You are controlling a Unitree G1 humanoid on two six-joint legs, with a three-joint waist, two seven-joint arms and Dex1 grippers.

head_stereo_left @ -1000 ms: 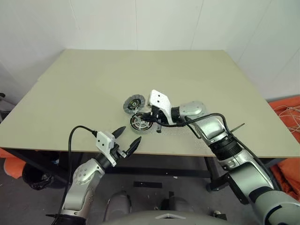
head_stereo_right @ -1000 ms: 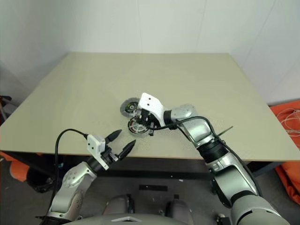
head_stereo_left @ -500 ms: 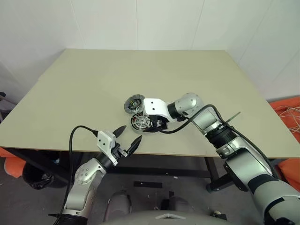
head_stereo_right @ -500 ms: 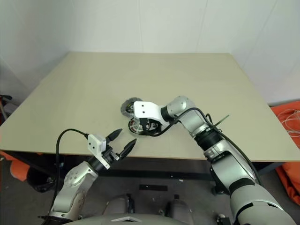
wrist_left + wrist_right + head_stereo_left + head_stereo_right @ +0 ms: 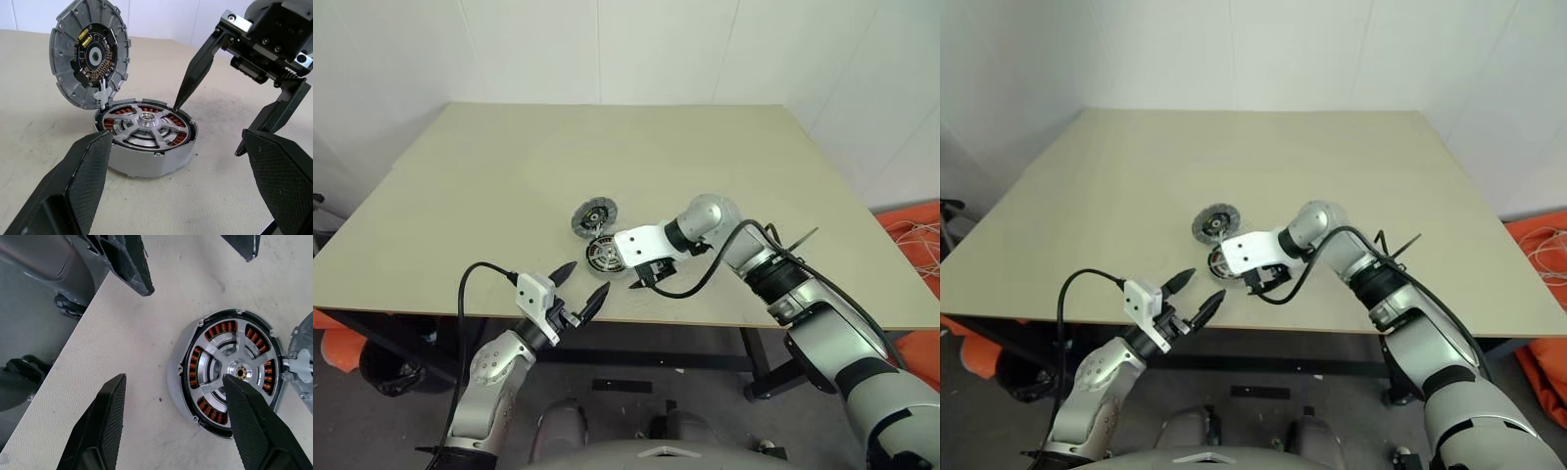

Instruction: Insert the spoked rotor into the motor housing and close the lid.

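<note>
Spreading wide, the two black fingers of the right gripper [image 5: 171, 431] stand apart and hold nothing; in the right wrist view one fingertip lies over the silver hub of the spoked rotor [image 5: 230, 369], but whether it touches cannot be told. In the left wrist view this same gripper comes down with one pointed finger [image 5: 195, 73] just at the rim of the motor housing [image 5: 146, 156] and the other finger on the bare desk [image 5: 509, 176] beside it. The rotor already sits inside the housing, its silver spokes lying over the ring of copper-coloured windings. The housing rests on the desk near the front edge. The lid [image 5: 90, 51] is not closed: it stands tilted up, joined to the far rim of the housing by a small white piece, and its inner face shows a dark round board with a small yellowish mark. The left gripper [image 5: 576, 297] hangs in the air over the front edge of the desk, well apart from the parts, its fingers fully apart and empty. No brand, label or writing can be read on any part.
</note>
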